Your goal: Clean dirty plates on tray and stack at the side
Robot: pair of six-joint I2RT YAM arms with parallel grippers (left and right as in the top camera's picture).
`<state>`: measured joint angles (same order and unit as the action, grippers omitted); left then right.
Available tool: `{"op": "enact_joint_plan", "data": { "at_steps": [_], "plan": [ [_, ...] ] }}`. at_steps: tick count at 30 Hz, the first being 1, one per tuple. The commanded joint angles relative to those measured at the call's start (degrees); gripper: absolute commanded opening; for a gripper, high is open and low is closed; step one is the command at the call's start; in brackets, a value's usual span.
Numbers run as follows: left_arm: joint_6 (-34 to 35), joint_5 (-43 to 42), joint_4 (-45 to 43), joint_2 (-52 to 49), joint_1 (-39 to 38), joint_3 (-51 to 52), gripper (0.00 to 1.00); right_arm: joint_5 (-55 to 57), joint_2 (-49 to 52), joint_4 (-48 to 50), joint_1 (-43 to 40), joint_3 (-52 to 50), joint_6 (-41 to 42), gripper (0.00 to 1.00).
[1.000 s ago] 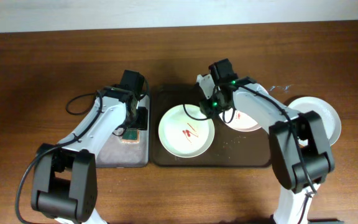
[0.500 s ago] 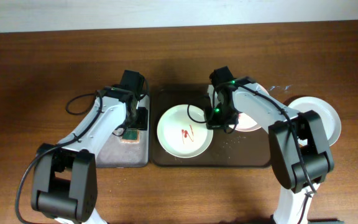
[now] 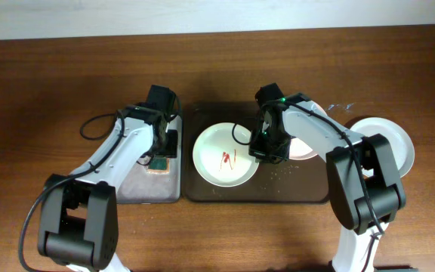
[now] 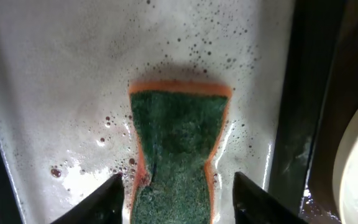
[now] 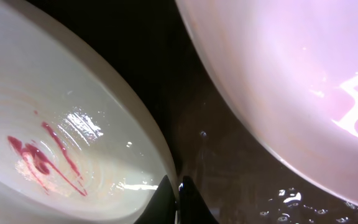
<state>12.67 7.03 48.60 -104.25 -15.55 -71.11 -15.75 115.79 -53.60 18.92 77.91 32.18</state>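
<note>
On the left half of the dark brown tray lies a pale green plate with a red sauce smear. My right gripper is shut on that plate's right rim. Just right of it lies a pale pink plate, partly under the right arm. A white plate rests on the table beyond the tray's right end. My left gripper stands open, its fingers on either side of the green sponge.
The sponge lies in a narrower grey-bottomed tray with soapy foam, directly left of the brown tray. Water drops dot the brown tray near the pink plate. The left arm's black cable loops out above the table.
My right gripper came down from the tray's far side to the green plate's right rim and shut on it. The plate shifted slightly. The left arm stayed over the sponge.
</note>
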Motion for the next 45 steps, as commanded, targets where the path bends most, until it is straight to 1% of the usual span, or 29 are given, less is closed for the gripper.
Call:
{"op": "enact_joint_plan", "data": {
  "at_steps": [1, 2, 3, 6, 7, 9, 11, 14, 15, 19, 22, 25, 28, 30, 31, 32, 35, 39, 41, 45],
  "plan": [
    [1.5, -0.2, -0.6, -0.5, 0.3, 1.5, 0.47, 1.0, 0.3, -0.2, 0.6, 0.1, 1.1, 0.04],
    [1.5, -0.2, -1.0, -0.6, 0.3, 1.7, 0.43, 1.0, 0.3, -0.2, 0.6, 0.1, 1.1, 0.04],
    [1.5, -0.2, -1.4, -0.7, 0.3, 2.1, 0.42, 1.0, 0.3, -0.2, 0.6, 0.1, 1.1, 0.04],
    [1.6, -0.2, -3.7, -0.9, 0.3, 4.1, 0.42, 1.0, 0.3, -0.3, 0.6, 0.1, 1.1, 0.04],
    [1.7, -0.2, -4.7, -0.9, 0.3, 4.8, 0.41, 1.0, 0.3, -0.3, 0.6, 0.1, 1.1, 0.04],
    [1.7, -0.2, -6.4, -0.9, 0.3, 5.9, 0.33, 1.0, 0.3, -0.3, 0.6, 0.1, 1.1, 0.04],
    [2.1, -0.2, -8.7, -0.9, 0.3, 7.1, 0.23, 1.0, 0.3, -0.3, 0.6, 0.1, 1.1, 0.04],
    [3.0, -0.2, -10.1, -0.9, 0.3, 8.0, 0.04, 1.0, 0.3, -0.5, 0.6, 0.1, 1.1, 0.04],
    [3.8, -0.2, -10.1, -0.9, 0.3, 8.2, 0.00, 1.0, 0.3, -0.5, 0.6, 0.1, 1.1, 0.04],
    [4.0, -0.2, -9.4, -0.4, 0.3, 8.0, 0.00, 1.0, 0.3, -0.5, 0.6, 0.1, 0.8, 0.04],
    [4.7, -2.0, -8.8, 3.6, 0.4, 7.7, 0.00, 1.0, 0.3, -0.5, 0.6, 0.1, -0.4, 0.04],
    [4.4, -8.8, -10.4, 8.9, 2.7, 7.7, 0.00, 1.2, 0.3, -0.4, 0.6, 0.1, -0.7, 0.04],
    [2.6, -15.9, -11.3, 10.9, 6.1, 7.7, 0.00, 1.2, 0.3, -0.5, 0.6, 0.1, -0.7, 0.04],
    [1.7, -22.9, -11.8, 11.5, 9.5, 7.7, 0.00, 1.2, 0.3, -0.5, 0.6, 0.1, -1.2, 0.04],
    [0.1, -26.0, -12.0, 11.5, 10.9, 7.7, 0.00, 1.2, 0.3, -0.5, 0.6, 0.1, -1.9, 0.04],
    [-3.2, -31.1, -12.1, 11.5, 12.9, 7.7, 0.00, 1.2, 0.3, -0.5, 0.6, 0.1, -1.9, 0.04],
    [-9.3, -37.6, -12.0, 11.5, 15.4, 7.7, 0.00, 1.2, 0.3, -0.5, 0.6, 0.1, -1.9, 0.04],
    [-16.0, -38.4, -11.9, 11.6, 16.5, 7.7, 0.00, 1.2, 0.3, -0.5, 0.6, 0.1, -1.9, 0.04],
    [-19.5, -40.8, -11.9, 12.2, 16.5, 7.7, 0.00, 1.2, 0.3, -0.5, 0.6, 0.1, -1.9, 0.04],
    [-21.4, -41.8, -12.0, 15.8, 16.7, 7.7, 0.00, 1.2, 0.3, -0.5, 0.6, 0.1, -1.9, 0.04]
  ]
}}
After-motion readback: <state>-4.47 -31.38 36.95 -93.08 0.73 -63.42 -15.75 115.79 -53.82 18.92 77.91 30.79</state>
